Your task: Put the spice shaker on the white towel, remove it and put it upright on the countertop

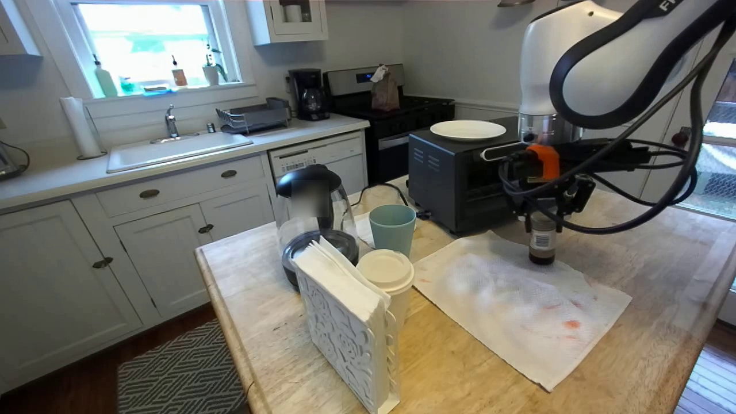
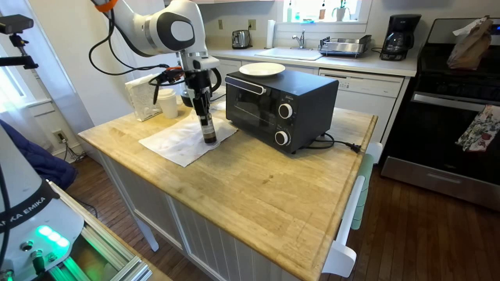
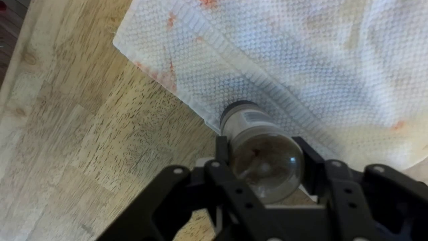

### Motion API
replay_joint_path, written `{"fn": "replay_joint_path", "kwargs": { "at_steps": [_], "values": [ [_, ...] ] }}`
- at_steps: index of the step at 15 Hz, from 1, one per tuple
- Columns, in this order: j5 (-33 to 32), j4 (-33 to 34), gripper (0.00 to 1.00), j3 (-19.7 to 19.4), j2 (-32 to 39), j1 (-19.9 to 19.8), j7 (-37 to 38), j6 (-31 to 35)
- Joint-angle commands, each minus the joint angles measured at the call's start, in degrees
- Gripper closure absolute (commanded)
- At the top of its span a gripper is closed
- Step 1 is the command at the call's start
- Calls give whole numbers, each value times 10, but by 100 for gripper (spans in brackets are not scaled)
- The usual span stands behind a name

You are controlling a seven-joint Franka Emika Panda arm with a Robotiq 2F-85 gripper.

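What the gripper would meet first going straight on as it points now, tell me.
Most likely the white towel, just inside its edge: the gripper points down and holds the spice shaker, which would press there first. Whether it already touches, I can't tell.

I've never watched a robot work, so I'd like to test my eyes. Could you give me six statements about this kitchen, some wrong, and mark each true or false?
1. The gripper holds the spice shaker. True.
2. The shaker lies flat on its side. False: it is held nearly vertical.
3. The white towel rests on the wooden countertop. True.
4. The towel is spotless. False: it has reddish stains.
5. A plate sits on the toaster oven. True.
6. The oven's door hangs open. False: it is shut.
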Motion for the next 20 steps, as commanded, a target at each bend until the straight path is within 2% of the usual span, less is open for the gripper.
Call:
{"fn": "replay_joint_path", "kwargs": {
  "at_steps": [1,7,12,20],
  "values": [
    [-52,-14,76,1,-29,20,95,-22],
    [-69,2,76,16,-11,34,201,-33],
    [-162,16,76,16,6,46,302,-39],
    [-165,42,76,28,48,64,327,-47]
  ]
}}
